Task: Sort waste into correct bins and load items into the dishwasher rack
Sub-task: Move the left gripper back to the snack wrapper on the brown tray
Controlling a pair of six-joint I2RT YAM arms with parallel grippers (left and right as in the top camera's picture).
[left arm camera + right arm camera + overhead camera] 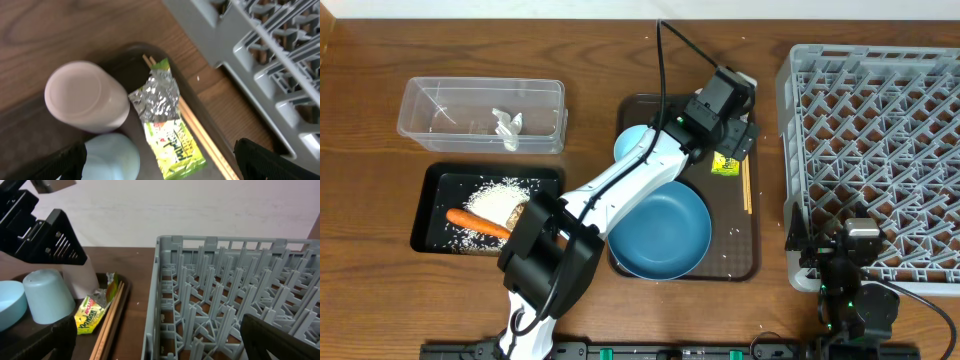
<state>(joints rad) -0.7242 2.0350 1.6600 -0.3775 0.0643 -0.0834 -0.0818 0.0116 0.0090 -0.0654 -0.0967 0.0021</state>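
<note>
The shiny green-yellow snack wrapper (167,125) lies on the brown serving tray (745,262) beside the wooden chopsticks (200,132). My left gripper (162,162) hovers over it, open, one finger on each side, nothing held. An upturned white cup (87,97) and a light-blue cup (112,157) stand just left of the wrapper. The dark-blue plate (665,235) sits at the tray's front. In the black tray (432,195) are the rice (500,195) and carrot (475,222); in the clear tub (480,112), the tissue (507,125). My right gripper (160,345) is open at the grey rack's (225,295) front-left corner.
The left arm (620,185) stretches diagonally over the light-blue bowl (10,305) and part of the plate. The rack's (875,150) wall stands close to the right of the chopsticks (747,185), with a narrow strip of bare wood between.
</note>
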